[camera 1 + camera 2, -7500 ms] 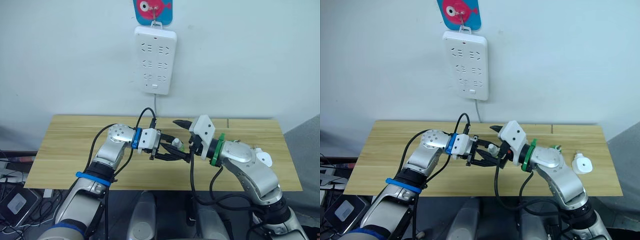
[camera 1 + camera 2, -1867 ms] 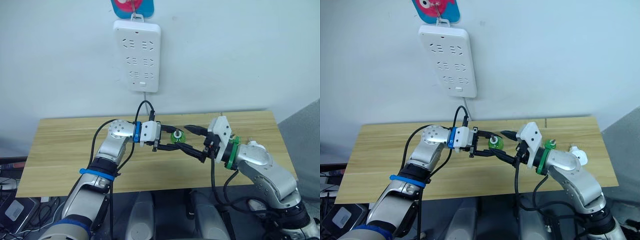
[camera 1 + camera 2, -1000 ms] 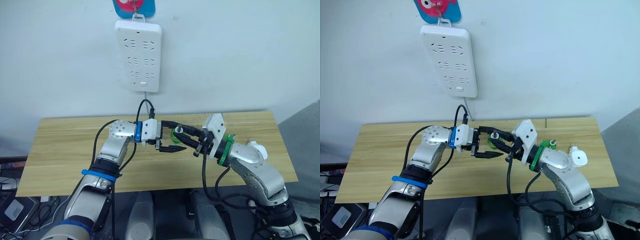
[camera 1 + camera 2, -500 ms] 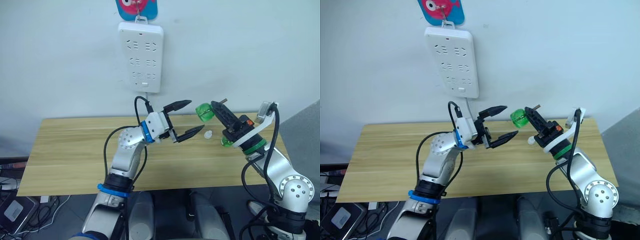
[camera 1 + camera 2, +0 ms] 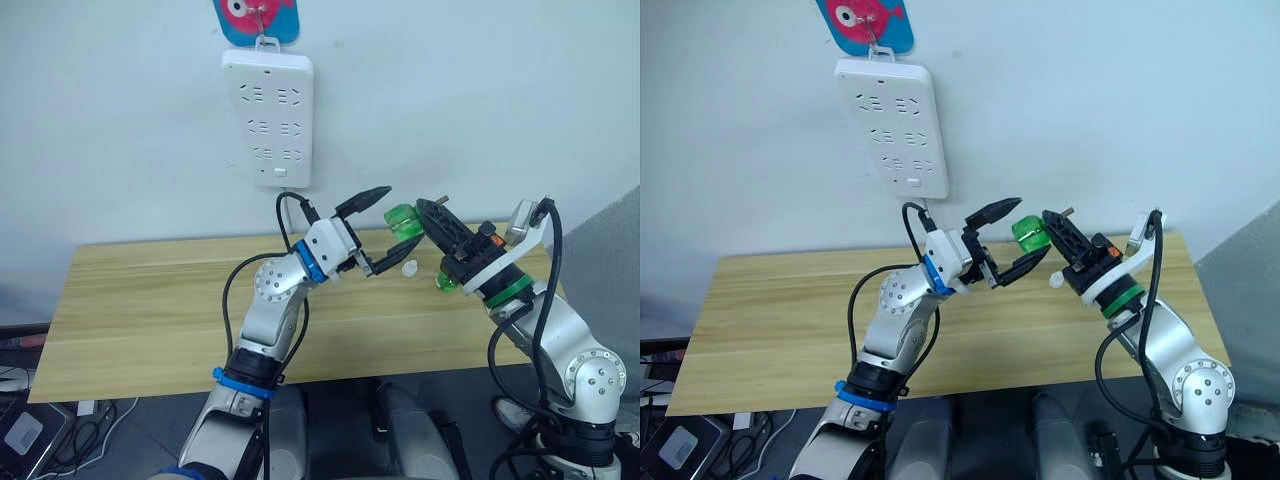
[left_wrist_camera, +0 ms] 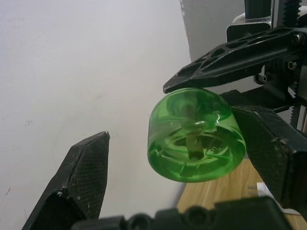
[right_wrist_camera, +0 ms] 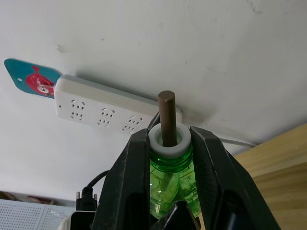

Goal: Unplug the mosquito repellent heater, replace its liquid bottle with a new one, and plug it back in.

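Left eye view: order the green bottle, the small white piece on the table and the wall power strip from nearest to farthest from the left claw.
Measured from the left claw:
1. Green bottle, just beside its tips, held by the right claw.
2. Small white piece, on the table below.
3. Power strip, up on the wall.

Silver arms, black cables; blue ring left wrist, green ring right; apparently black fingers.

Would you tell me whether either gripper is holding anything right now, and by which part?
The right gripper is shut on the green liquid bottle, its fingers clamped on either side near the white neck. The left gripper is open beside the bottle's base, holding nothing.
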You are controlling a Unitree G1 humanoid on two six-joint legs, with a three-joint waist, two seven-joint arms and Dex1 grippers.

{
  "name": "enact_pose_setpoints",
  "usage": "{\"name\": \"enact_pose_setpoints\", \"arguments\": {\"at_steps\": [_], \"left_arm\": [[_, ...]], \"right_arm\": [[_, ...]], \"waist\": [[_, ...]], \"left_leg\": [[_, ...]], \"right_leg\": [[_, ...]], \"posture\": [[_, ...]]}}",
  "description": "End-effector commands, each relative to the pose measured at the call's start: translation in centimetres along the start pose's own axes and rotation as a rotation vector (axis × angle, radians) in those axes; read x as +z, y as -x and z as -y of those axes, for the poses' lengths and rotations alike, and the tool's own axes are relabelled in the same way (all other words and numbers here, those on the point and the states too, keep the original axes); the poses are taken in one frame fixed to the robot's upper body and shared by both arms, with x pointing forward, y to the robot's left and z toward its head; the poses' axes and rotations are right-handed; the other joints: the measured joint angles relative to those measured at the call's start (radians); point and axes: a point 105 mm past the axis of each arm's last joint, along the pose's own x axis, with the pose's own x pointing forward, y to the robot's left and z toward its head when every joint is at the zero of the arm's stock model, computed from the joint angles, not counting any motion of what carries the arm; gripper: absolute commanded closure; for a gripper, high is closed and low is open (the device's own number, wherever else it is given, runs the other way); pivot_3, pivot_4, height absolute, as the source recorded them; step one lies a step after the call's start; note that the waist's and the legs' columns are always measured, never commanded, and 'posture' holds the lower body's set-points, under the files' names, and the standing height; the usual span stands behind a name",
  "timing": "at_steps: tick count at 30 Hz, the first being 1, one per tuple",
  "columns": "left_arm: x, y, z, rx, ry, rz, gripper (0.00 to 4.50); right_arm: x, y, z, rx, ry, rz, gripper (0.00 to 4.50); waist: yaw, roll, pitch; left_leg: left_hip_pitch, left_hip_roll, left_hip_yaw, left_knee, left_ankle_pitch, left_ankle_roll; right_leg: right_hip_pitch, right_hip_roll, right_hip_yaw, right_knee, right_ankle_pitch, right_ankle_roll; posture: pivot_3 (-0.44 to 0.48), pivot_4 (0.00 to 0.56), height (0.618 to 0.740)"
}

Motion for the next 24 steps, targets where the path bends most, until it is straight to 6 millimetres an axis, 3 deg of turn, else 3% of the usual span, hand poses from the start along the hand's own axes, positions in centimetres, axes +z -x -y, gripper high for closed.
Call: {"name": "enact_pose_setpoints", "arguments": {"at_steps": [1,4,6,11,12,22,24], "left_arm": [[1.07,-0.63,0.65,-0.026,-0.020,0.055,0.00],[0.98,-0.57,0.79,-0.033,-0.019,0.053,0.19],[0.82,-0.45,0.81,-0.035,-0.018,0.049,0.60],[0.79,-0.38,0.87,-0.034,-0.013,0.046,2.15],[0.80,-0.37,0.90,-0.034,-0.013,0.047,2.22],[0.34,-0.20,1.15,-0.046,-0.048,0.013,2.22],[0.32,-0.10,1.10,-0.047,-0.045,0.014,1.50]], "right_arm": [[0.23,0.19,-1.54,0.058,0.010,0.014,3.65],[0.29,0.23,-1.55,0.057,0.009,0.019,3.65],[0.37,0.22,-1.49,0.053,-0.002,0.029,3.65],[0.41,0.24,-1.55,0.055,-0.014,0.034,3.65],[0.40,0.23,-1.55,0.055,-0.014,0.034,3.65],[0.67,0.17,-1.53,0.054,-0.022,0.048,3.65],[0.64,0.19,-1.52,0.053,-0.019,0.045,3.65]], "waist": [[0.000,0.000,0.000],[0.000,0.000,0.000],[0.000,0.000,0.000],[0.000,0.000,0.000],[0.000,0.000,0.000],[0.000,0.000,0.000],[0.000,0.000,0.000]], "left_leg": [[0.000,0.000,0.000,0.000,0.000,0.000],[0.000,0.000,0.000,0.000,0.000,0.000],[0.000,0.000,0.000,0.000,0.000,0.000],[0.000,0.000,0.000,0.000,0.000,0.000],[0.000,0.000,0.000,0.000,0.000,0.000],[0.000,0.000,0.000,0.000,0.000,0.000],[0.000,0.000,0.000,0.000,0.000,0.000]], "right_leg": [[0.000,0.000,0.000,0.000,0.000,0.000],[0.000,0.000,0.000,0.000,0.000,0.000],[0.000,0.000,0.000,0.000,0.000,0.000],[0.000,0.000,0.000,0.000,0.000,0.000],[0.000,0.000,0.000,0.000,0.000,0.000],[0.000,0.000,0.000,0.000,0.000,0.000],[0.000,0.000,0.000,0.000,0.000,0.000]], "posture": [[0.215,0.281,0.740],[0.213,0.281,0.740],[0.213,0.281,0.740],[0.211,0.284,0.740],[0.211,0.284,0.740],[0.211,0.285,0.740],[0.211,0.285,0.740]]}}
